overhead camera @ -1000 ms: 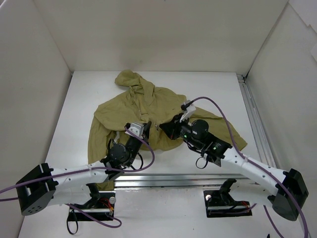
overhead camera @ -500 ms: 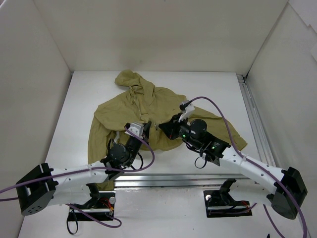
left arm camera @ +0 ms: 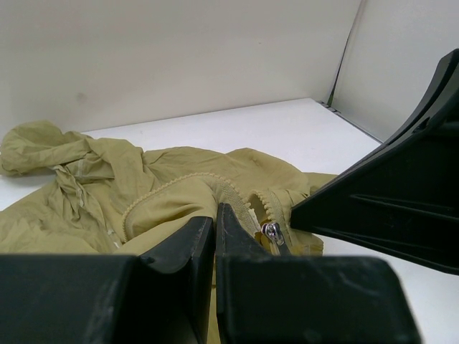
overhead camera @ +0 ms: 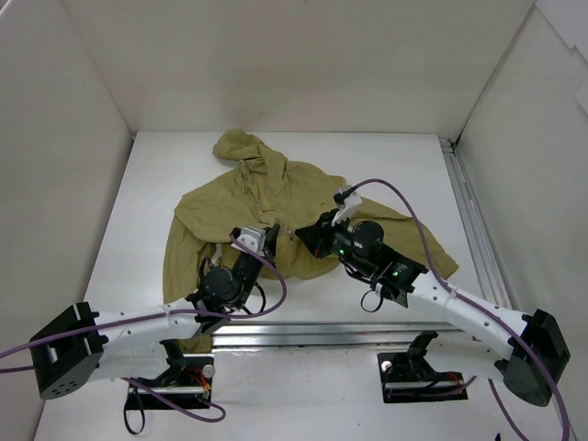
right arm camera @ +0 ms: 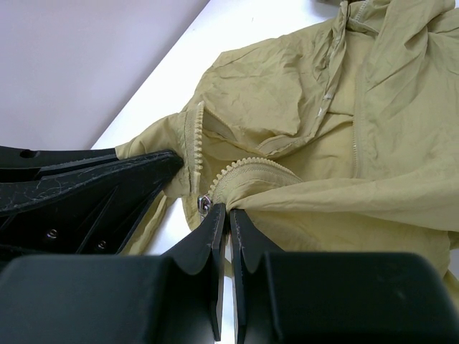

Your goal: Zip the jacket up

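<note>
White table (overhead camera: 386,165), plain white walls (overhead camera: 294,55), metal rail (overhead camera: 466,211)

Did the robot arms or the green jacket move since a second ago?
Only a tiny bit: the right gripper edged slightly left, toward the left gripper. Both stay pinched shut on the jacket by its zipper, and the jacket lies as before.

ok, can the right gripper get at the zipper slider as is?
Probably yes: right gripper is shut on the jacket right beside the slider, nothing between them. It'd have to let go first.
</note>
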You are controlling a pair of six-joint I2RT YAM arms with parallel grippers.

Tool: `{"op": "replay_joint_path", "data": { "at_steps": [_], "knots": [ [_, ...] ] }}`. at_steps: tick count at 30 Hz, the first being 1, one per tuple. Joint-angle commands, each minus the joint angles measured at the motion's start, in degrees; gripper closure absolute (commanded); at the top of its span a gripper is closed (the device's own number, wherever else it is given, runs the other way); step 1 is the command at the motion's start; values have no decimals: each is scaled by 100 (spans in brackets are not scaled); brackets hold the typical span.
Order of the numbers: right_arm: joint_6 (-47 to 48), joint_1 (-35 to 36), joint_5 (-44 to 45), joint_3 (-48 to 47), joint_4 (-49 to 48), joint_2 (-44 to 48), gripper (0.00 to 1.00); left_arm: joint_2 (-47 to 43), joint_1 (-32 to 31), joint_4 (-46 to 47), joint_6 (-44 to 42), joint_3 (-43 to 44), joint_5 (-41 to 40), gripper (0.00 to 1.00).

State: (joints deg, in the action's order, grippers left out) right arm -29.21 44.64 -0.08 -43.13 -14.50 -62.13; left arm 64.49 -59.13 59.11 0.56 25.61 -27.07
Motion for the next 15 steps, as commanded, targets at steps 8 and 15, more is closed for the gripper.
{"op": "replay_joint_path", "data": {
  "at_steps": [8, 15],
  "knots": [
    [-76, 18, 157, -327, -387, -36, 100, -77, 34, 566, -56, 217, 35, 100],
    [-76, 45, 157, -371, -387, -19, 100, -33, 34, 549, -56, 243, 26, 100]
  ]
}}
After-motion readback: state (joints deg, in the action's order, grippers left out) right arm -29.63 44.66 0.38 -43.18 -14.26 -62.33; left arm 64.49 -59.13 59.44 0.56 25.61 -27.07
